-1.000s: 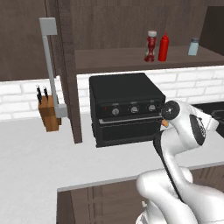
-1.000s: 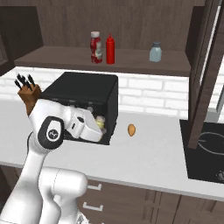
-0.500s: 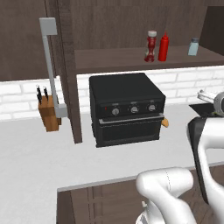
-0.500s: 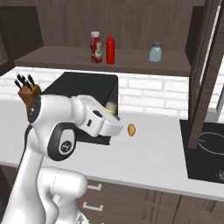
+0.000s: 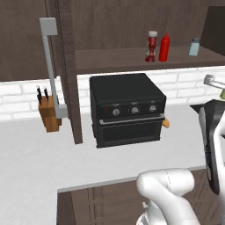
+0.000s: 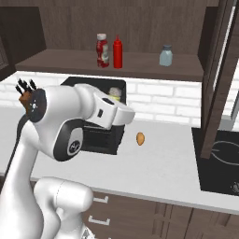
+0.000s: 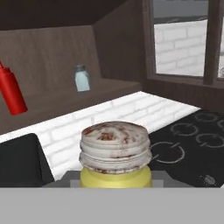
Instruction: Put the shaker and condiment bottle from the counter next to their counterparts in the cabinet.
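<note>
Gripper (image 6: 115, 100) is carrying the shaker (image 7: 115, 155), its jaws closed around the yellow body, which is filling the bottom middle of the hand view with its mottled brown-grey top facing the camera. From the right base view the shaker is peeking out just above the white wrist, up in the air in front of the oven (image 5: 126, 108) and clear of the table (image 6: 158, 168). On that table a small orange object (image 6: 140, 138) is lying just to the right of the oven, well apart from it, and a knife block (image 5: 49, 113) is standing at the left, beside the open cabinet door with its long grey bar handle (image 5: 52, 70). A dark cooktop (image 6: 224, 161) is sitting at the table's right end. Farther back, white brick tiles are running along the wall. Above them, on the cabinet (image 5: 132, 26) shelf, the condiment bottle (image 5: 151, 46) is standing upright just beside the slim red squeeze bottle (image 5: 165, 47), the two nearly touching. The pale blue shaker (image 5: 194, 46) is standing well apart from them, farther along the same shelf toward the right.
</note>
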### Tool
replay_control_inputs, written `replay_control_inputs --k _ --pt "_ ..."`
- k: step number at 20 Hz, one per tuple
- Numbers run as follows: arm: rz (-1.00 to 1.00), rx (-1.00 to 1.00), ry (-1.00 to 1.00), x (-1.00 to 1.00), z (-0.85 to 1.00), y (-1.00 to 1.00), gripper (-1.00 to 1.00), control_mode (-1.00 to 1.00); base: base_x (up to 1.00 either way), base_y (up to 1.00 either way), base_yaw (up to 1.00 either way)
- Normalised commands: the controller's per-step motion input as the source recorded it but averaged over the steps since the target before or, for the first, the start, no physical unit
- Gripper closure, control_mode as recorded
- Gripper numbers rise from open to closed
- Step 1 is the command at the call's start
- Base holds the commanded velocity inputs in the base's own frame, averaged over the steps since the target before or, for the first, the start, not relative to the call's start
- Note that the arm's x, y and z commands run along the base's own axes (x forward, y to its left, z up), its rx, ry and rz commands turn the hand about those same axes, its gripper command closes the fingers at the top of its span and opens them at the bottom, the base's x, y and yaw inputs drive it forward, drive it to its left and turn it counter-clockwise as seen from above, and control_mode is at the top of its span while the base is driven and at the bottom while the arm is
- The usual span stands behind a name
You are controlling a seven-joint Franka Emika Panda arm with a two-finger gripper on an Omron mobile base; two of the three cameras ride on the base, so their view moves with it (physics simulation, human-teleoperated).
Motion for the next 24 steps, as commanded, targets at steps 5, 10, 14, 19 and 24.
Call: replay_control_inputs --k 5,10,14,19,24 --pt "0.14 -0.01 0.0 0.0 0.54 0.08 1.0 -1.0 0.0 0.0 0.0" --pt "0.12 -0.11 0.03 0.21 -0.04 0.4 1.0 -1.0 0.0 0.0 0.0" --pt "0.02 -0.02 -0.01 0.32 0.39 0.02 1.0 -1.0 0.0 0.0 0.0" --pt "0.0 -0.01 -0.01 0.29 0.23 0.0 1.0 -1.0 0.0 0.0 0.0" --pt "0.0 -0.02 0.0 0.6 0.0 -0.03 1.0 -1.0 0.0 0.0 0.0"
